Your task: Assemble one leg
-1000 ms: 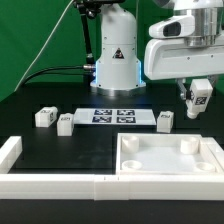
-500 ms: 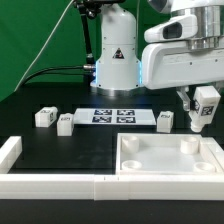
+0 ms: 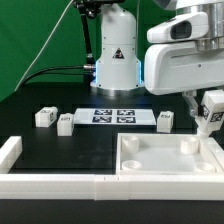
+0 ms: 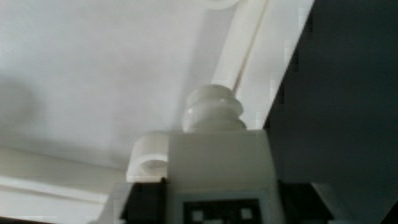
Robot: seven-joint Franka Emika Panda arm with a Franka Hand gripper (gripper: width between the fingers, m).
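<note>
Four legs: three legs [image 3: 43, 117] [image 3: 65, 123] [image 3: 165, 120] stand apart mid-tabletop [image 3: 90, 145] with room between. The hand [image 3: 207, 113] pinches the fourth leg [image 3: 213, 105] above one panel [image 3: 170, 165] near the tabletop's near edge.

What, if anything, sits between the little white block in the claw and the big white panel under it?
Nothing visible does. The claw holds the leg over the far corner of the white panel, on the exterior view's right. The wrist view shows the panel and dark table beyond the leg's tip.
</note>
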